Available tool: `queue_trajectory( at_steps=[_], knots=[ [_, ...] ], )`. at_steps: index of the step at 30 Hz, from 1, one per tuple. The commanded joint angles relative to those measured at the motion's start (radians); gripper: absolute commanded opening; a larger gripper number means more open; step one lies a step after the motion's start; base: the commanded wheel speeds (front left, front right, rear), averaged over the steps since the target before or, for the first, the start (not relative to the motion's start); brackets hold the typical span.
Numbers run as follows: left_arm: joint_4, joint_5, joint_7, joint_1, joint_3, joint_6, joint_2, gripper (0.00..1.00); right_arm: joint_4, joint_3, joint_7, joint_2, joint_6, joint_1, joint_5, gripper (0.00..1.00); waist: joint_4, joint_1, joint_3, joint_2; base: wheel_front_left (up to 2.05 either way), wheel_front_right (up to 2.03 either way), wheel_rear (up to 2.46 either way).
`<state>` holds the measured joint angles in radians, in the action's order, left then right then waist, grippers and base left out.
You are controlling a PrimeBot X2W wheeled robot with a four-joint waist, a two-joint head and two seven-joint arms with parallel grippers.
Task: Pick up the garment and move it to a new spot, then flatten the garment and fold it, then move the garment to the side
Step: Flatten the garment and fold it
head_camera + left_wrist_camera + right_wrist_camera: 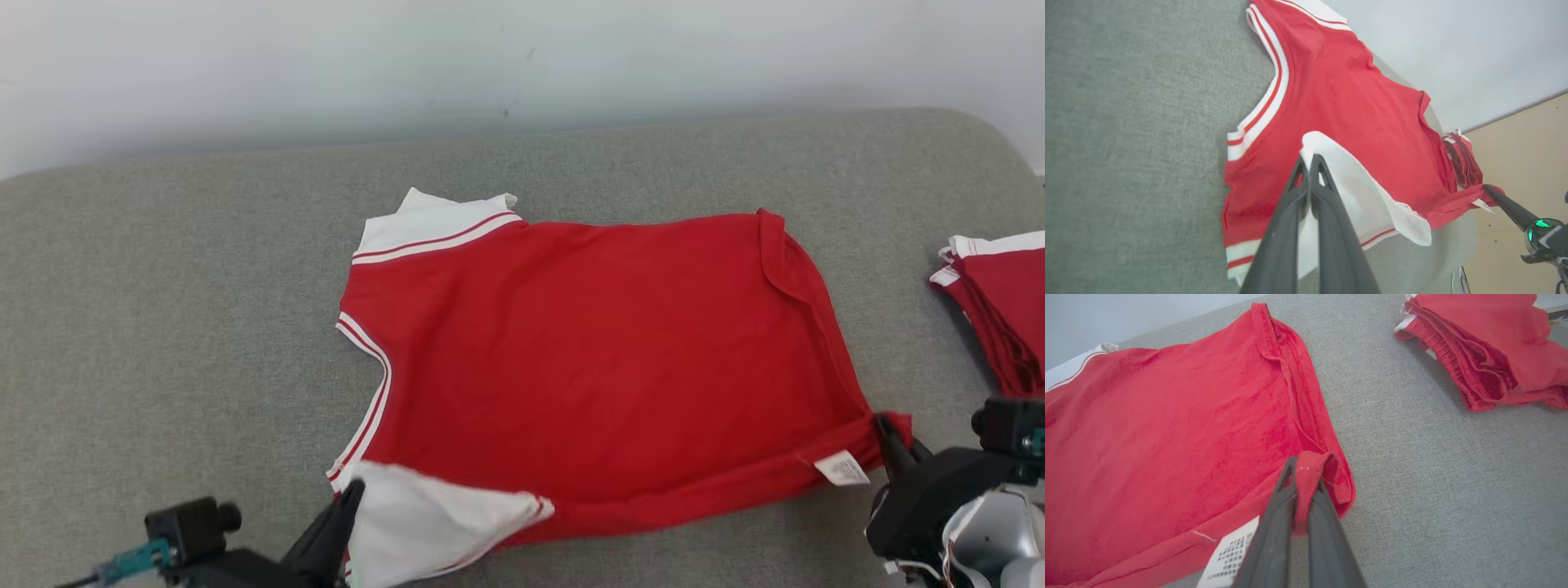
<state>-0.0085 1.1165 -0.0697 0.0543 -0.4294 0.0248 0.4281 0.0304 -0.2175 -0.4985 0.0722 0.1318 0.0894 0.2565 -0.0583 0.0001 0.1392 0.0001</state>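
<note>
The garment (596, 359) is a red shirt with white, red-striped trim, spread across the grey cushion, collar end to the left and hem to the right. Its near edge is lifted. My left gripper (353, 492) is shut on the white sleeve at the near left corner; the left wrist view shows the white cloth pinched at my left gripper (1309, 160). My right gripper (886, 426) is shut on the red hem corner beside the white care label (841, 468); in the right wrist view red cloth is bunched between the tips of my right gripper (1306, 467).
A stack of folded red garments (1000, 306) lies at the cushion's right edge, also seen as the red pile (1490, 347). The grey cushion (163, 327) stretches bare to the left. A pale wall runs behind it.
</note>
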Motion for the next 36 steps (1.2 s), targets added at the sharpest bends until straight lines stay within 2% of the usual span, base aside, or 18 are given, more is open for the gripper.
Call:
queue_trajectory(
  at_steps=[1, 7, 15, 21, 29, 30, 31, 32, 33, 34, 35, 36],
  knots=[
    [0.009, -0.007, 0.006, 0.019, -0.002, -0.007, -0.008, 0.00, 0.007, 0.000, 0.007, -0.002, -0.003, 0.014, 0.010, 0.00, -0.004, -0.0001, 0.008, -0.0001, 0.00, 0.00, 0.00],
    [0.092, -0.107, 0.100, 0.135, -0.022, -0.017, -0.066, 0.00, 0.088, 0.020, 0.049, -0.005, -0.003, 0.092, 0.020, 0.00, -0.014, -0.0001, 0.039, -0.0001, 0.00, 0.00, 0.00],
    [0.154, -0.181, 0.174, 0.255, -0.035, -0.031, -0.101, 0.00, 0.148, 0.011, 0.159, 0.021, -0.003, 0.157, 0.011, 0.00, -0.013, -0.0001, 0.074, -0.0001, 0.00, 0.00, 0.00],
    [0.180, -0.203, 0.161, 0.322, -0.041, -0.028, -0.105, 0.00, 0.172, -0.019, 0.201, 0.017, -0.003, 0.155, 0.007, 0.00, -0.010, -0.0001, 0.094, -0.0001, 0.00, 0.00, 0.00],
    [0.280, -0.243, 0.137, 0.421, -0.068, -0.022, -0.112, 0.00, 0.203, -0.001, 0.230, 0.008, -0.003, 0.192, -0.006, 0.00, -0.027, -0.0001, 0.131, -0.0001, 0.00, 0.00, 0.00],
    [0.294, -0.241, 0.142, 0.431, -0.067, -0.023, -0.116, 0.00, 0.210, 0.005, 0.235, 0.007, -0.003, 0.201, -0.010, 0.15, -0.030, -0.0001, 0.134, -0.0001, 0.00, 0.00, 0.00],
    [0.311, -0.246, 0.143, 0.438, -0.068, -0.022, -0.118, 0.00, 0.217, 0.010, 0.239, 0.006, -0.003, 0.208, -0.013, 0.35, -0.032, -0.0001, 0.137, -0.0001, 0.00, 0.00, 0.00],
    [0.324, -0.250, 0.148, 0.443, -0.071, -0.022, -0.122, 0.00, 0.225, 0.014, 0.243, 0.006, -0.003, 0.213, -0.015, 1.00, -0.033, -0.0001, 0.138, -0.0001, 0.00, 0.00, 0.00],
    [0.334, -0.259, 0.157, 0.451, -0.070, -0.019, -0.124, 0.14, 0.232, 0.017, 0.247, 0.005, -0.003, 0.220, -0.016, 1.00, -0.034, -0.0001, 0.139, -0.0001, 0.00, 0.00, 0.00],
    [0.344, -0.266, 0.166, 0.458, -0.073, -0.017, -0.126, 0.44, 0.238, 0.019, 0.251, 0.005, -0.003, 0.224, -0.018, 1.00, -0.034, -0.0001, 0.138, -0.0001, 0.00, 0.00, 0.00],
    [0.344, -0.266, 0.166, 0.458, -0.073, -0.017, -0.126, 0.44, 0.238, 0.019, 0.251, 0.005, -0.003, 0.224, -0.018, 1.00, -0.034, -0.0001, 0.138, -0.0001, 0.00, 0.00, 0.00],
    [0.354, -0.272, 0.175, 0.463, -0.074, -0.015, -0.130, 1.00, 0.243, 0.021, 0.254, 0.005, -0.003, 0.226, -0.020, 1.00, -0.033, -0.0001, 0.138, -0.0001, 0.00, 0.00, 0.00]
  ],
)
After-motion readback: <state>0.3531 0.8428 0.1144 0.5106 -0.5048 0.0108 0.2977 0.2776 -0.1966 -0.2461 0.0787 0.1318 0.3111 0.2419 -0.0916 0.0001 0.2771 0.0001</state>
